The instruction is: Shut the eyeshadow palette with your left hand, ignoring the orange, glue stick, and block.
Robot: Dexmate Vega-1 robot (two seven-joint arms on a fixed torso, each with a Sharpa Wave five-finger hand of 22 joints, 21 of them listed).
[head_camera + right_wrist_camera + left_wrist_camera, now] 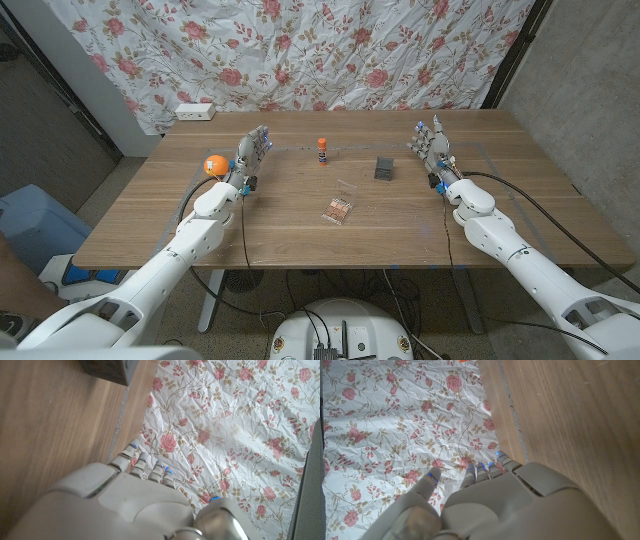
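Palette (338, 211) lies open near table middle, toward front edge, clear lid folded out flat beside pans. Light, thin, hinged plastic; likely slides on wood and lid may crack. You want fingertips under lid's free edge, then fold over. Your left hand (251, 155) stands spread, empty, near orange (214, 165). Right hand (432, 146) spread, empty too.

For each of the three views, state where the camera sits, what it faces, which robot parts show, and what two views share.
Head view: fixed on the robot's head, looking down at the brown wooden table; both arms and the open clear eyeshadow palette show.
Left wrist view: behind the left robot hand, facing the rose-patterned floral cloth.
Right wrist view: behind the right robot hand, facing the same cloth.
Both wrist views share table and cloth.
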